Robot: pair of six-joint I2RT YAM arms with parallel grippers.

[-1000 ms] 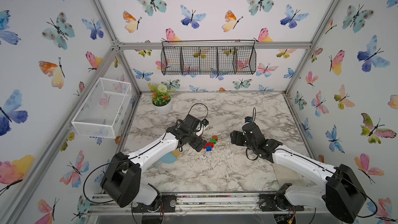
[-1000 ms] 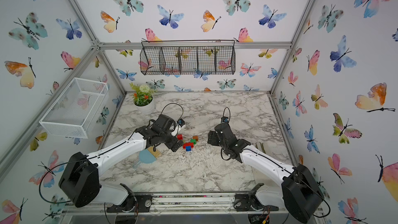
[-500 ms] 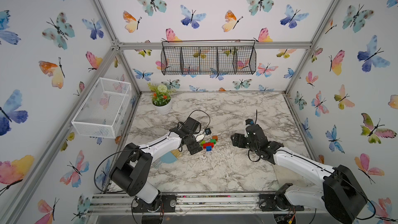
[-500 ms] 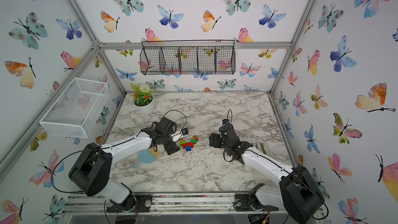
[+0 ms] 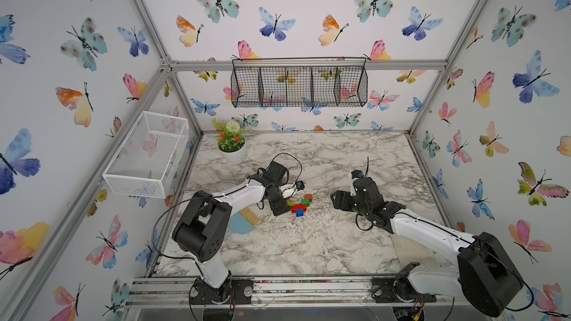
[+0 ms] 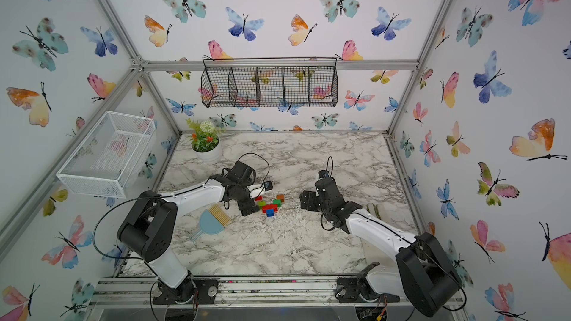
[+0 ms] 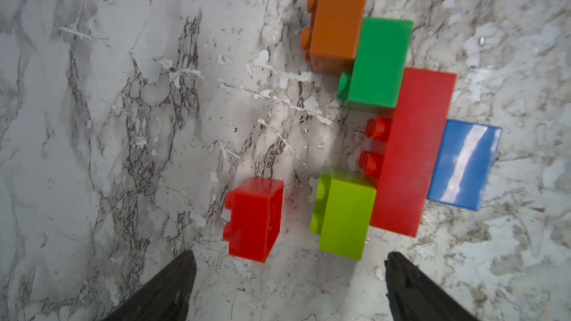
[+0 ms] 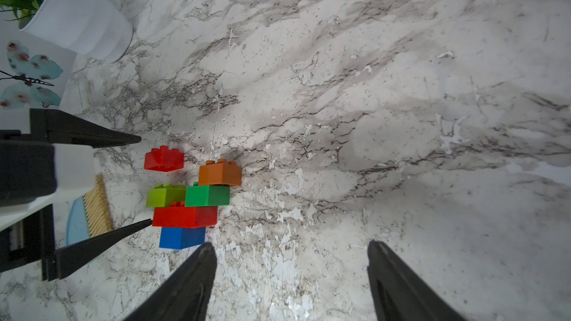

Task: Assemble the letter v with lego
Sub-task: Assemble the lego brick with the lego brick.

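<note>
The lego lies mid-table in both top views. Blue (image 7: 463, 165), long red (image 7: 414, 152), green (image 7: 380, 63), orange (image 7: 338, 16) and lime (image 7: 346, 217) bricks sit stepped against one another as the letter v (image 5: 300, 206). A small red brick (image 7: 255, 216) lies slightly tilted, a small gap from the lime one. My left gripper (image 7: 290, 256) is open just short of the small red and lime bricks, nothing between its fingers. My right gripper (image 8: 290, 245) is open over bare marble, to the right of the bricks (image 8: 185, 199).
A tan-and-blue hand brush (image 5: 244, 220) lies left of the bricks under the left arm. A white plant pot (image 5: 233, 152) stands at the back left. A white wire basket (image 5: 145, 155) hangs on the left wall, a black one (image 5: 298, 86) on the back wall.
My left arm has folded down, its elbow coming lower and nearer the table, while its gripper stays at the left of the bricks. The right arm and the bricks have barely moved.
</note>
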